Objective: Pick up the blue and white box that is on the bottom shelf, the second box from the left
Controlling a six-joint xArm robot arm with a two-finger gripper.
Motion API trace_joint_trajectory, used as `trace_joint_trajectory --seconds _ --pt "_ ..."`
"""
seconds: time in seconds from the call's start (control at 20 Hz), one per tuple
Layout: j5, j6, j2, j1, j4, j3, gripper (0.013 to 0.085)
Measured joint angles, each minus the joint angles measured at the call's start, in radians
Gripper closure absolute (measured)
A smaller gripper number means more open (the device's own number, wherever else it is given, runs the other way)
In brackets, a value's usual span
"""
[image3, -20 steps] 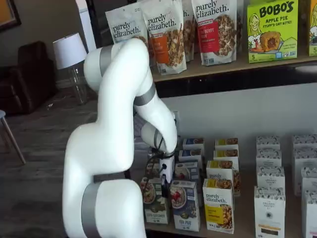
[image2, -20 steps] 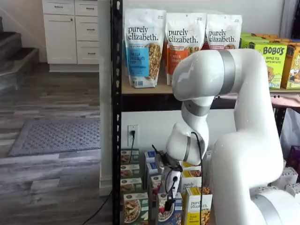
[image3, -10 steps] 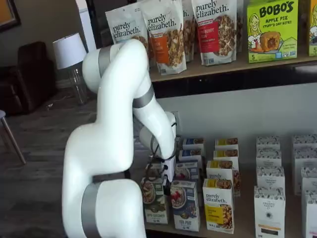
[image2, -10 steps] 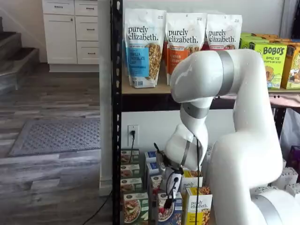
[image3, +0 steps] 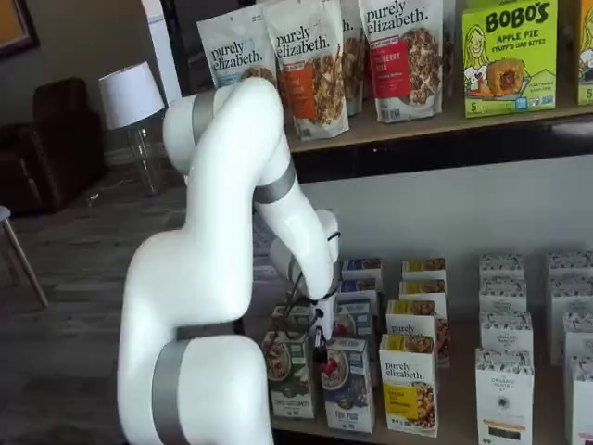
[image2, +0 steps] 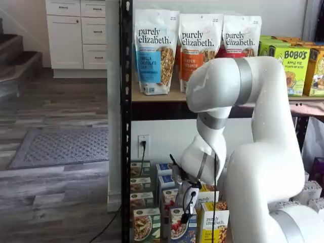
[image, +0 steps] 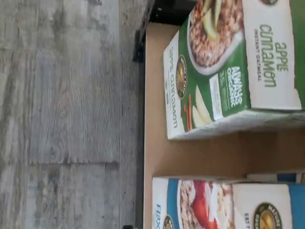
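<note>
A: Blue and white box (image3: 349, 384) stood upright at the front edge of the bottom shelf (image3: 445, 428), just beside the green-and-white box (image3: 288, 374), with the yellow purely elizabeth box (image3: 409, 383) on its other side.

B: Gripper?

A: Gripper (image3: 323, 341) hung low over the front row, fingertips just below the blue and white box's top edge, white body visible below the wrist. In a shelf view it (image2: 186, 215) overlapped the box (image2: 182, 229) (dark fingertip area against the carton front). Couldn't tell whether the jaws were spread or pressed together, fingers too small and seen side-on.

B: Contact?

A: Couldn't tell. Wrist view showed the blue and white box (image: 224, 205) and the green-and-white box (image: 228, 71) on the tan shelf board (image: 200, 155), a bare strip between them, grey wood floor (image: 66, 114) past the shelf edge. No fingers seen there.
</note>
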Motion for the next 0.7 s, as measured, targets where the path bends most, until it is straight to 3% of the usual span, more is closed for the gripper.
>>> trace_joint_trajectory --seconds 0.4,0.7 --pt "0.015 -0.036 0.072 -0.019 0.020 -0.078 0.0130" --pt "0.021 -0.023 0.120 -0.029 -0.002 -0.135 0.0130"
